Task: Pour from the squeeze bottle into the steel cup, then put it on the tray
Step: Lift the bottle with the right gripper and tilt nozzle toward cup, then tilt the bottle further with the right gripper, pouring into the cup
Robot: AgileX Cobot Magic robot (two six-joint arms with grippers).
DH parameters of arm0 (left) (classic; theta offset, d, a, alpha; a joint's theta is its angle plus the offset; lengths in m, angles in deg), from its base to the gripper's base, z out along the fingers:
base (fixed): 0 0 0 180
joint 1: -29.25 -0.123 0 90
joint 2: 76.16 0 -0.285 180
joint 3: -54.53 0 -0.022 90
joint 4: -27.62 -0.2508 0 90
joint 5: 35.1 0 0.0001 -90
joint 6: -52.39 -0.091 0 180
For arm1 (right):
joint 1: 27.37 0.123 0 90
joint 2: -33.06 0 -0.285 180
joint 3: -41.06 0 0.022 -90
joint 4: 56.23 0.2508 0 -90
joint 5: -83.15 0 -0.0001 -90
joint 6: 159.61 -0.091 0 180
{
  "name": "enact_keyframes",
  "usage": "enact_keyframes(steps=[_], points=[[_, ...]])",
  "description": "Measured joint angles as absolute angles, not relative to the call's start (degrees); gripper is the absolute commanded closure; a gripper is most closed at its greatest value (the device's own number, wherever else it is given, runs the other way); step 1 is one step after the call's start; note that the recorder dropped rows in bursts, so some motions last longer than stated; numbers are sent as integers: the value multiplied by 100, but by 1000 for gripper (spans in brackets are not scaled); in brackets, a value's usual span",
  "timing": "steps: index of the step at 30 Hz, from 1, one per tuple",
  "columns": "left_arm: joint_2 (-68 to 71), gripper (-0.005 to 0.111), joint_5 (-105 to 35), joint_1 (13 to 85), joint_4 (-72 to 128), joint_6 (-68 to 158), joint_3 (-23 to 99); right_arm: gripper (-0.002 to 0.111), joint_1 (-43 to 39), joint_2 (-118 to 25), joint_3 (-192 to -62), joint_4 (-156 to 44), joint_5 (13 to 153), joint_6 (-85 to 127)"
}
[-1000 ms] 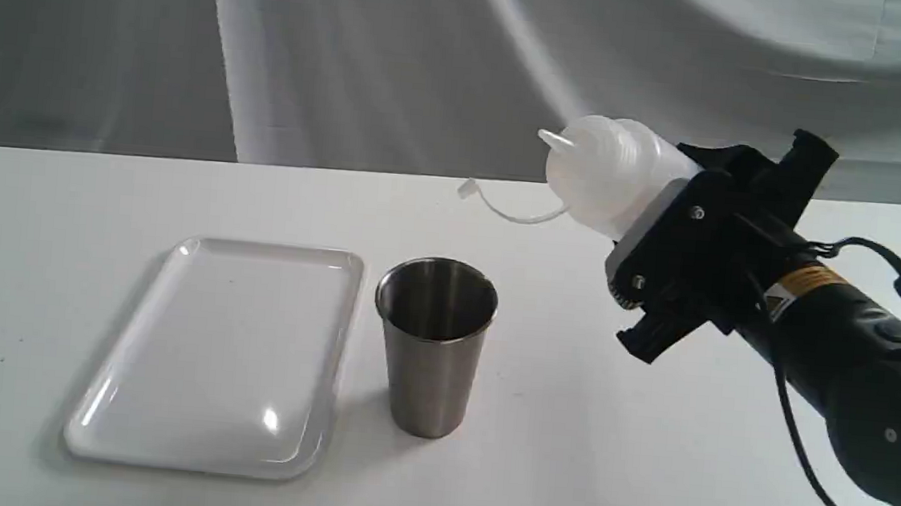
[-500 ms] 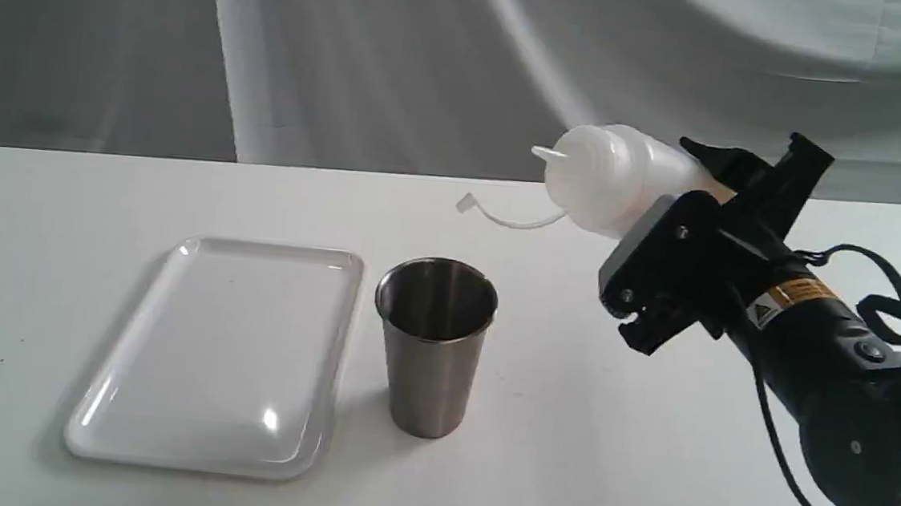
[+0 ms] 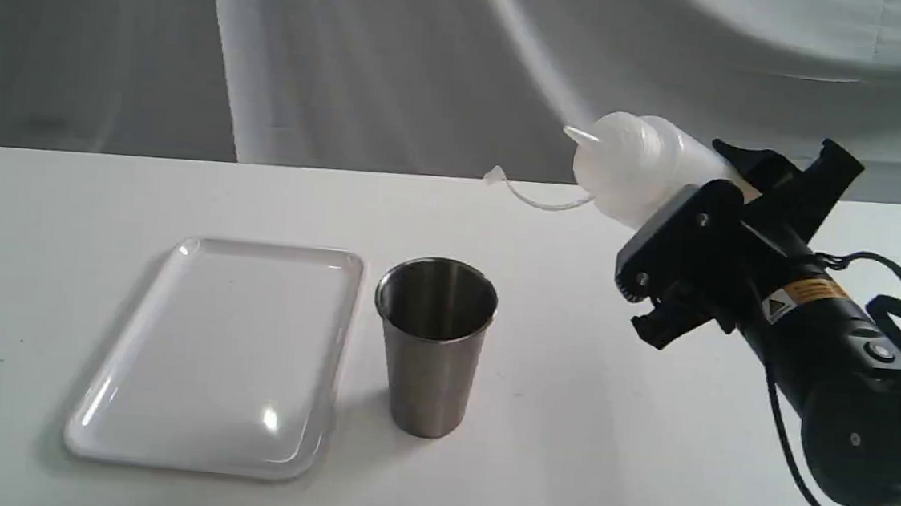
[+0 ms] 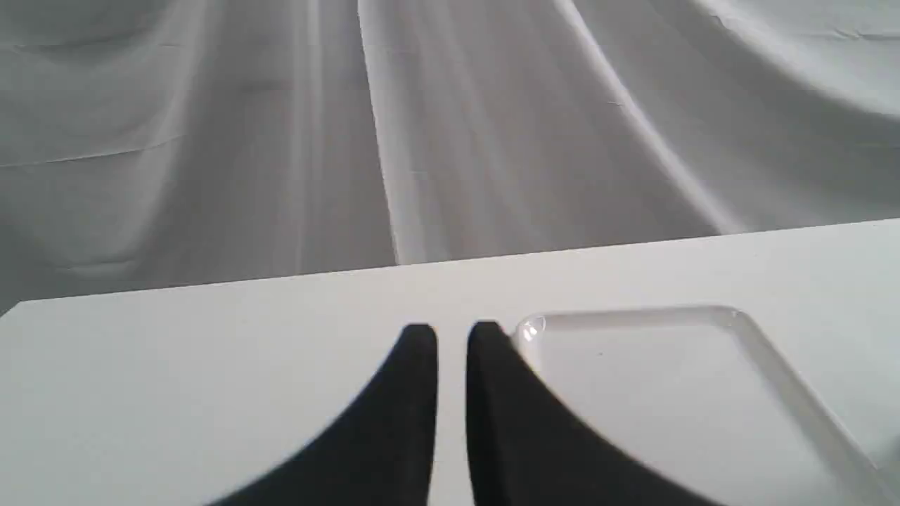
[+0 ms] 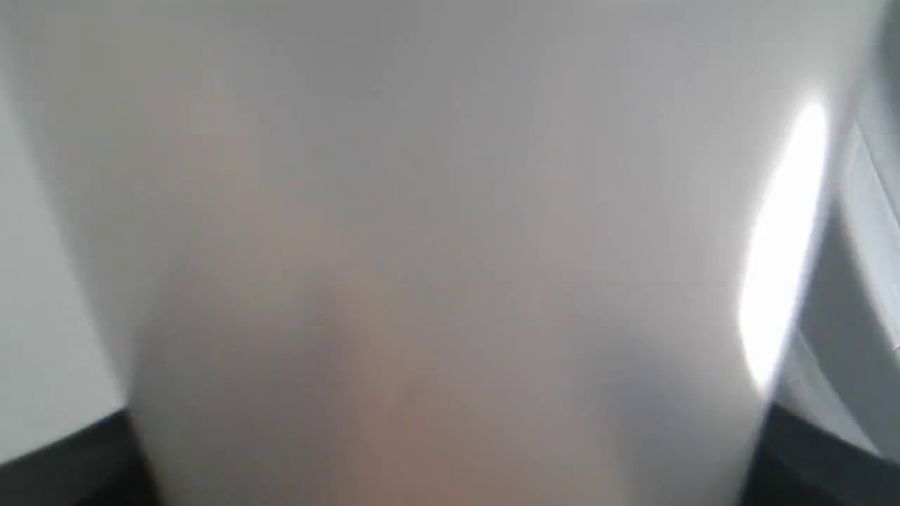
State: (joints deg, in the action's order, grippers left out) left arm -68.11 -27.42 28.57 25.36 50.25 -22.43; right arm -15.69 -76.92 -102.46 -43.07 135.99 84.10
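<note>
1. Two end effectors are shown. The right end effector (image 3: 775,170) is closed around the lower body of the squeeze bottle (image 3: 634,167), which is held in the air above the bench (image 3: 643,461). The left end effector (image 4: 452,337) is drawn narrow, with a slim gap and nothing between its fingers, and is held well above the bench, with a corner of the tray (image 4: 668,393) in its view.
2. Position: the bottle is held nearly on its side, with the nozzle (image 3: 580,134) slightly raised and aimed towards the cup's side. It is higher than the steel cup (image 3: 433,348) and well to its right, not over the mouth.
3. Step in hand: no stream is seen, so the transport phase of the pour is judged to be in hand. Whether liquid is already in the cup cannot be told, as its interior is dark.
4. Next move: the nozzle would have to be brought over the cup's rim and tipped downward. The loose cap strap (image 3: 531,199) should be kept clear of the opening.
5. Materials: the bottle is translucent whitish plastic, cylindrical, with a ribbed shoulder and a pointed tip. A faint amber tint is seen through its wall in the right wrist view (image 5: 422,316).
6. The cup is brushed grey metal, tapered to its base, with a thin rolled rim. It stands upright just beside the tray.
7. The tray (image 3: 258,247) is glossy white, flat and rectangular, with rounded corners and a low rim. Nothing is carried on it.
</note>
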Motion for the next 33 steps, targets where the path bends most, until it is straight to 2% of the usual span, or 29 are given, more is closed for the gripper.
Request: enact_keyframes(steps=[19,33], points=[[-6811,98,-2742,2857,2536,5025,-2243,104,-1569,-7692,-10246,-4659,13877,8410],[-6811,98,-2742,2857,2536,5025,-2243,104,-1569,-8246,-10235,-4659,13623,9454]])
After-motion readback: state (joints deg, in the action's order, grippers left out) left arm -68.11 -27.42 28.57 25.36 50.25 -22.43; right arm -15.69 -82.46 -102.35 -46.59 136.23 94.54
